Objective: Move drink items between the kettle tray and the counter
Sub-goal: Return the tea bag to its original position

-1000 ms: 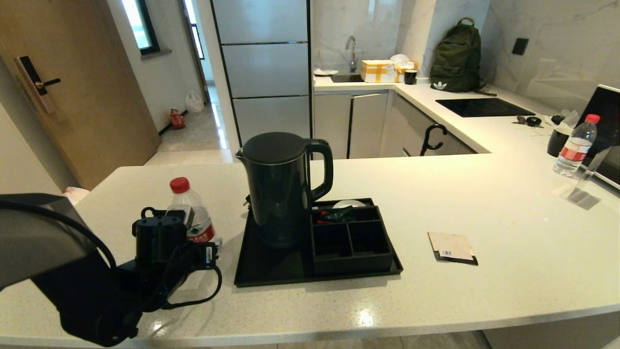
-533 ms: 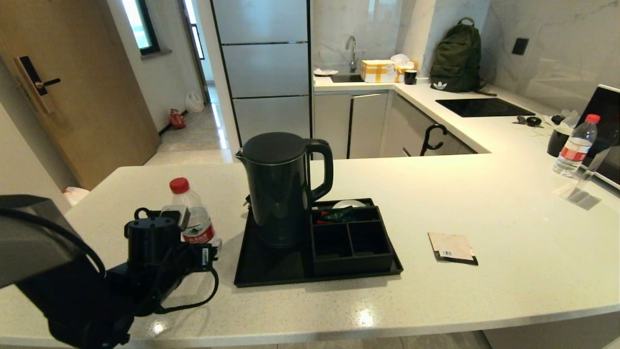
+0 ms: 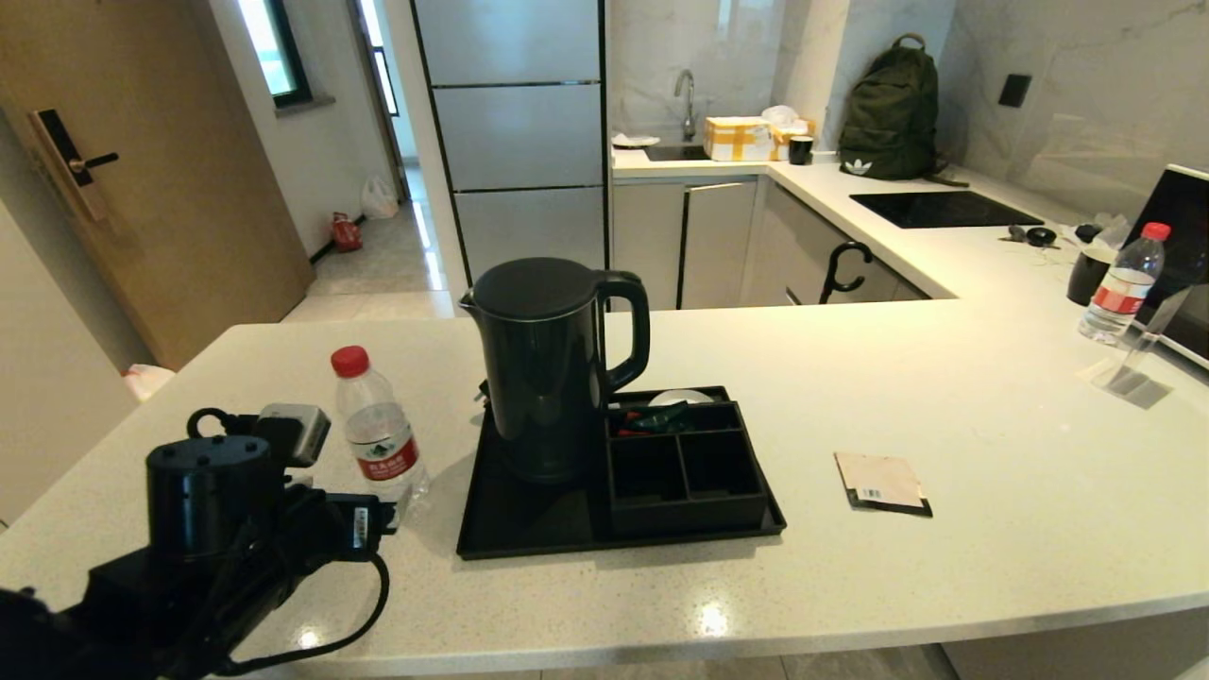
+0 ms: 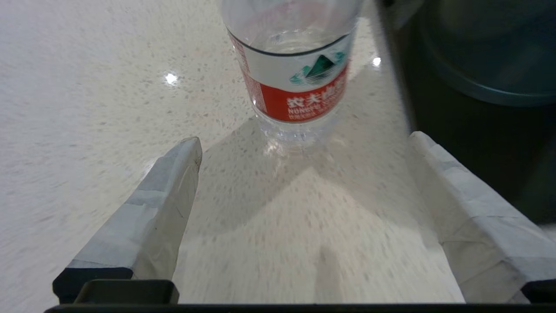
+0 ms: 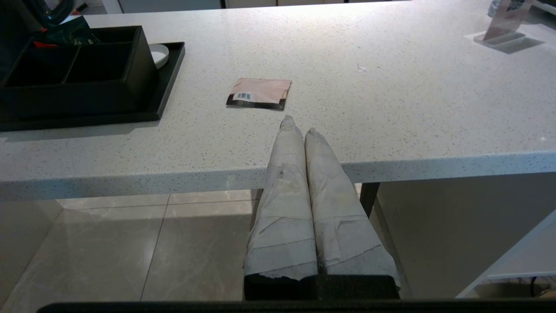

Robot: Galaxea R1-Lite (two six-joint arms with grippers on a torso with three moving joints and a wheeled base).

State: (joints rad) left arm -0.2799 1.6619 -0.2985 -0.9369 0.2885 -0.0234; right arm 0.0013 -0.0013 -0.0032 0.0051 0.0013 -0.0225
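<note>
Left gripper (image 4: 304, 143) sits low over the desk (image 3: 945, 397) at its left front, jaws spread wide and empty. Water bottle (image 3: 376, 427) stands upright on the desk straight ahead of those jaws, just beyond the fingertips (image 4: 191, 150), clear of both pads, long axis vertical. In the left wrist view the bottle (image 4: 295, 78) sits roughly on the centreline between the pads, so any re-approach looks like a straight push forward, no yaw needed. Left arm is by far the nearer one to it.

Kettle tray (image 3: 529, 529) lies just to the bottle's right, not touching it. Kettle (image 3: 548, 368) takes the tray's left half, the four-compartment box (image 3: 685, 467) its right. Front strip of the tray is bare; that looks like the only easy drop zone for the bottle.

Sachet (image 3: 880, 483) lies flat on the desk well right of the tray, black edge toward the robot. Right gripper (image 5: 299, 126) hangs below and in front of the desk edge, out of the head view, jaws pressed together, empty. It is the nearer arm for the sachet (image 5: 259, 93), which lies ahead of and above its tips.

Versus a second ago: left gripper has backed off toward the robot and to the left; it was right up against the bottle, now there's a visible gap. Bottle, tray and sachet haven't moved.
</note>
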